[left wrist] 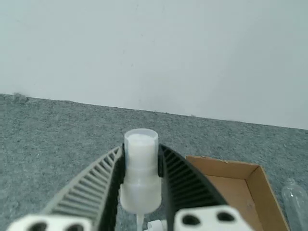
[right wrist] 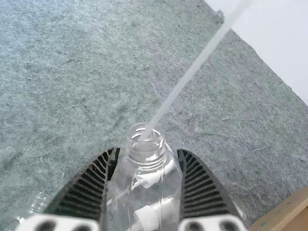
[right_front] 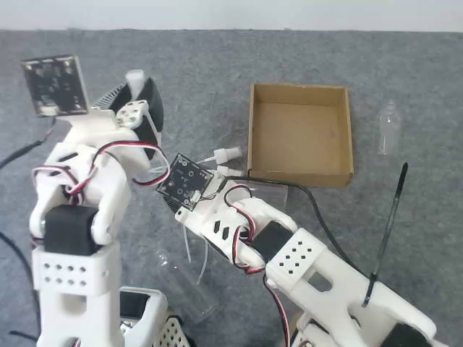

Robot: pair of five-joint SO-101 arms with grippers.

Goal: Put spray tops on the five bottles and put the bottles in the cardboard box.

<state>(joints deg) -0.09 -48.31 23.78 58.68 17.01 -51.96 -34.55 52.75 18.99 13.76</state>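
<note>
The left hand [left wrist: 140, 161] pinches a spray top [left wrist: 140, 180]; its tube [right wrist: 192, 72] dips into the bottle [right wrist: 144, 190] clamped in the right hand [right wrist: 144, 156]. The cardboard box [right_front: 300, 134] sits near the right hand.

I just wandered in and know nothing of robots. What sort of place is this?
Probably a robotics test bench: a white left arm and right arm at a grey felt table, with a cardboard box and a clear bottle as practice props.

Cut off and covered
The tube [left wrist: 139, 222] of the spray top [left wrist: 140, 173] runs off the left wrist view's edge; the bottle [right wrist: 146, 178] is cropped below its shoulder (overhead, the right arm's camera board [right_front: 186, 181] seems to cover its body).
</note>
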